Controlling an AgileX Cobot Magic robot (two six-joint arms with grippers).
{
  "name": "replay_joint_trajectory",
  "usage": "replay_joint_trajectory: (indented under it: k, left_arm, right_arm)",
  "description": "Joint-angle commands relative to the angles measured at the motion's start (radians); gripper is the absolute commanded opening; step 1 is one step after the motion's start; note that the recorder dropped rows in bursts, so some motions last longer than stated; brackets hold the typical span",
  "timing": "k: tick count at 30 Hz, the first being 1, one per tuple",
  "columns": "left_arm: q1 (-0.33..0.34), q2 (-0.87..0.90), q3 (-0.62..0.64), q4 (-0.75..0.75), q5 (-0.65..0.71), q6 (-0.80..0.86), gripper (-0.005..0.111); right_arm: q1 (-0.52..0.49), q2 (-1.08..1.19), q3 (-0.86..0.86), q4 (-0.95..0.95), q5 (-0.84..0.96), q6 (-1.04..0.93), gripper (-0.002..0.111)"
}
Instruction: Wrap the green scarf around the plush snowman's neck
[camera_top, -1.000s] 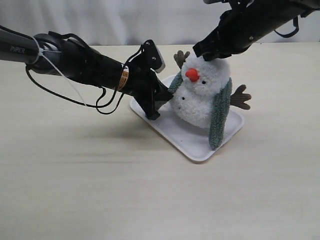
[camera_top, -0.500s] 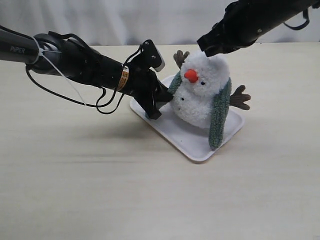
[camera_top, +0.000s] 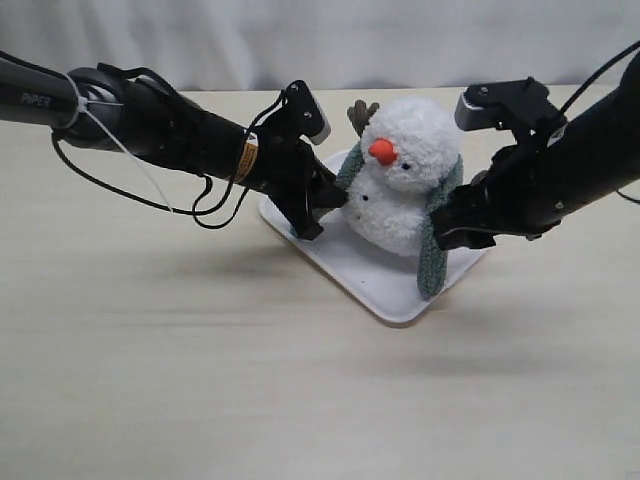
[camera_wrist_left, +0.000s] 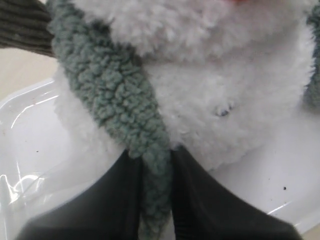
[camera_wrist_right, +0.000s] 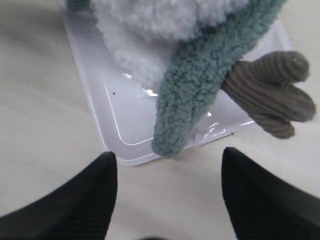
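Note:
The plush snowman (camera_top: 400, 185) stands on a white tray (camera_top: 385, 290) with the green scarf (camera_top: 436, 245) draped behind its neck, one end hanging down each side. My left gripper (camera_top: 322, 200) is shut on the scarf's left end, low beside the snowman's body; in the left wrist view the green strip (camera_wrist_left: 112, 95) runs down between the two dark fingers (camera_wrist_left: 200, 200). My right gripper (camera_top: 455, 235) stands open just right of the other hanging end. In the right wrist view that end (camera_wrist_right: 195, 100) points down between the spread fingertips (camera_wrist_right: 102, 185), apart from them.
The tray's near corner (camera_wrist_right: 107, 135) sits on a pale wooden table (camera_top: 200, 380). A brown twig arm (camera_wrist_right: 272, 95) sticks out beside the right scarf end; another (camera_top: 362, 113) shows behind the head. A white curtain backs the table.
My right arm came off the top of the snowman's head and dropped to its right side, beside the hanging scarf end. The left gripper has kept its hold in place.

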Motion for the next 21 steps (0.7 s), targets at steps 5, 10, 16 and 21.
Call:
replay_joint_trajectory:
  k: [5, 10, 16, 21]
  left_arm:
    - [-0.001, 0.0, -0.002, 0.002, -0.035, -0.005, 0.019]
    - [-0.001, 0.0, -0.002, 0.002, -0.035, -0.002, 0.019]
    - [-0.001, 0.0, -0.002, -0.001, -0.035, -0.003, 0.019]
    - [-0.001, 0.0, -0.004, -0.005, -0.035, -0.003, 0.019]
  right_arm:
    - [0.002, 0.172, 0.023, 0.156, -0.128, -0.056, 0.041]
    - [0.002, 0.238, 0.025, 0.37, -0.155, -0.291, 0.007]
    - [0.002, 0.301, 0.025, 0.432, -0.15, -0.333, 0.004]
    - [0.002, 0.311, 0.025, 0.492, -0.127, -0.39, 0.004]
